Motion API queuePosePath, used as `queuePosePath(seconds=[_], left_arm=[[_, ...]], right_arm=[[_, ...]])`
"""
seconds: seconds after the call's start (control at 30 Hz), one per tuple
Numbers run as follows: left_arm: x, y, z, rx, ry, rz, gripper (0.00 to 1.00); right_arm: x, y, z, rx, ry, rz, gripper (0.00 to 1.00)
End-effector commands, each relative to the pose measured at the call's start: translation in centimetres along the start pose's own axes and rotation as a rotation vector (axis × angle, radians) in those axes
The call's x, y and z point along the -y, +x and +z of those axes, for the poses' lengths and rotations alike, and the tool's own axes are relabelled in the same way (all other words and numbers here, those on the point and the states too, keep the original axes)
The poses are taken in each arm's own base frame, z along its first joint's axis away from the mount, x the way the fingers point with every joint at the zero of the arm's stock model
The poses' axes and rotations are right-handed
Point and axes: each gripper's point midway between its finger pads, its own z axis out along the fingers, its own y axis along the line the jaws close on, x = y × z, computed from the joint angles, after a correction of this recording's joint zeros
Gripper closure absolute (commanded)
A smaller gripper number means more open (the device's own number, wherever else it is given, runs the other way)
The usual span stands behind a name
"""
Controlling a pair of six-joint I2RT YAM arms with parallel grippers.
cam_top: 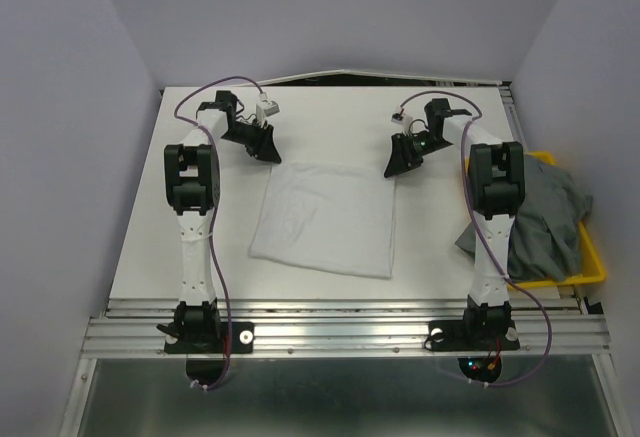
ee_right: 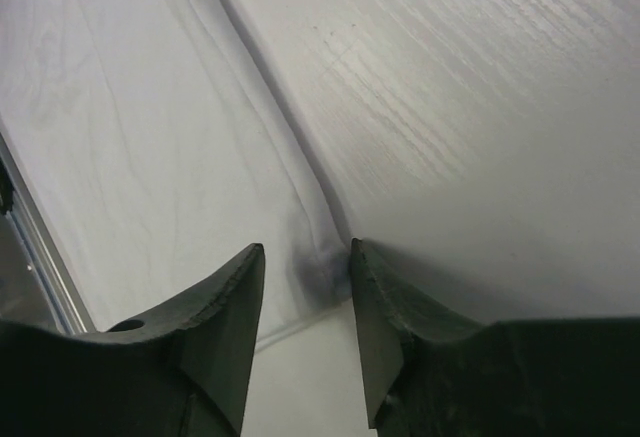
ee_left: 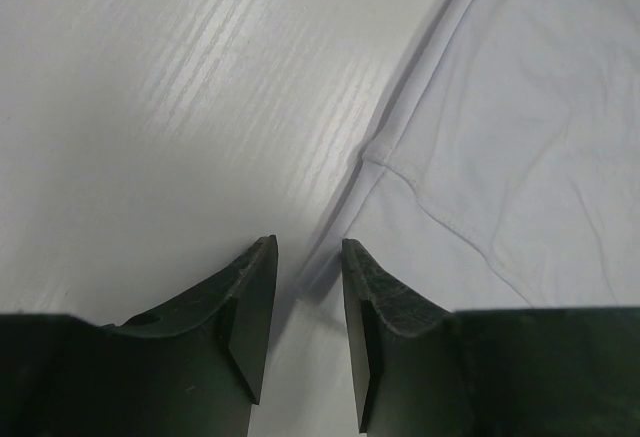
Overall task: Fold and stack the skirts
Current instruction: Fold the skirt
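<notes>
Left tool (ee_left: 306, 257): parted by a narrow gap, nothing held. Low over tabletop (ee_left: 150, 107). White skirt (ee_left: 520, 157) ahead and to the right of it in wrist view, hem edge running down toward the gap, corner just beside the right-hand finger; touching or not, cannot tell.

Right tool (ee_right: 306, 257): parted too, gap a bit wider. Bunched skirt corner right at the gap, up against the right-hand finger, not clamped. Rest of skirt spread ahead and left of this tool, bare tabletop ahead and right.

Top view: white skirt flat, between the two tools and on their near side, one far corner by each tool. Grey skirts (cam_top: 545, 219) heaped in yellow tray (cam_top: 592, 262), well apart to the right of right tool, some cloth hanging over tray's left side.
</notes>
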Motion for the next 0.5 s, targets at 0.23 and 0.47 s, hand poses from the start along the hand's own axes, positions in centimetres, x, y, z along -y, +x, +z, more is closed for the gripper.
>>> queuePosePath(seconds=[0.23, 0.47], left_arm=[[0.7, 1.2, -0.2, -0.026, 0.035, -0.005, 0.76], [1.4, 0.5, -0.7, -0.017, 0.047, 0.029, 0.99]], right_arm=[[1.8, 0.8, 0.7, -0.026, 0.075, -0.02, 0.73], [1.7, -0.1, 0.4, -0.009, 0.079, -0.035, 0.99]])
